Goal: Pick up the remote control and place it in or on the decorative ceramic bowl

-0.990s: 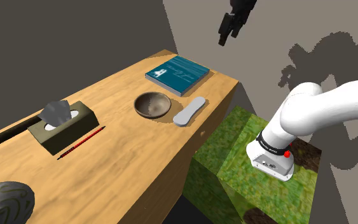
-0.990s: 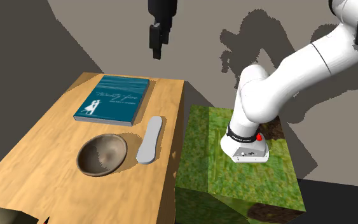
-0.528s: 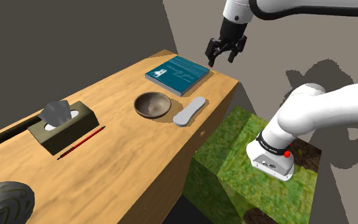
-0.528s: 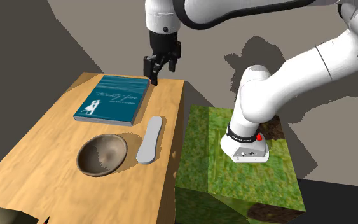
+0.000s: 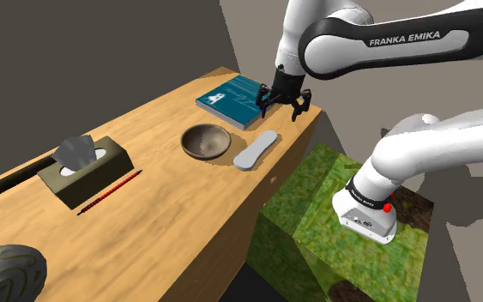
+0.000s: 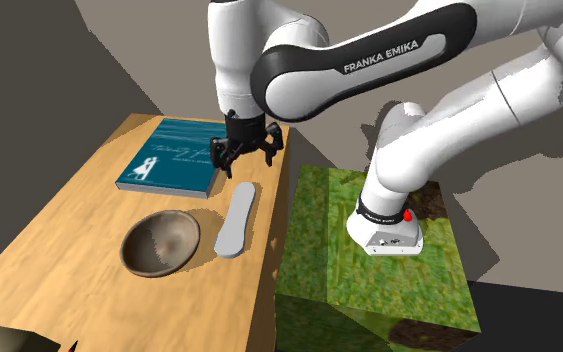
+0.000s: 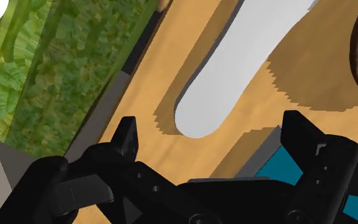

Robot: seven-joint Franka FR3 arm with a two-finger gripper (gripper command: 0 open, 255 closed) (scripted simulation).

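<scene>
Spread wide with nothing between its fingers, the black gripper (image 5: 280, 107) (image 6: 242, 160) (image 7: 212, 127) hangs low over the corner of a teal book (image 5: 233, 97) (image 6: 174, 155) (image 7: 274, 170), next to the far end of the remote control (image 5: 256, 150) (image 6: 235, 219) (image 7: 234, 70). Half a second ago it was higher, above the wooden table's (image 5: 171, 223) (image 6: 69, 270) (image 7: 171, 70) far corner, and a second ago it was at the top of both outside views. It has come down and in, and more of the white arm now crosses those views. The wrist view adds what the other two cannot settle. The remote's rounded end lies past the fingertips and in line with the gap between them, the fingers stand clear of it, and the book's grey page edge sits just under the hand. The remote control is pale grey and lies flat near the table edge that faces the stand (image 5: 316, 232) (image 6: 359, 270) (image 7: 56, 70), a box with a green leafy texture. Its place is the same as before. Just beside it, apart from it and farther in from that edge, sits the brownish-grey bowl (image 5: 206, 141) (image 6: 160, 242), also unmoved and holding nothing. The second exterior view sets book, remote and bowl close together, with the remote's length running along the table edge. Farther along the table, the shoulder view takes in an olive tissue box (image 5: 85, 167) with a grey tissue sticking up. Beside the box lies a red pencil (image 5: 111, 190), and a dark rounded object with a swirled pattern (image 5: 8, 273) sits at the view's lower left.
</scene>
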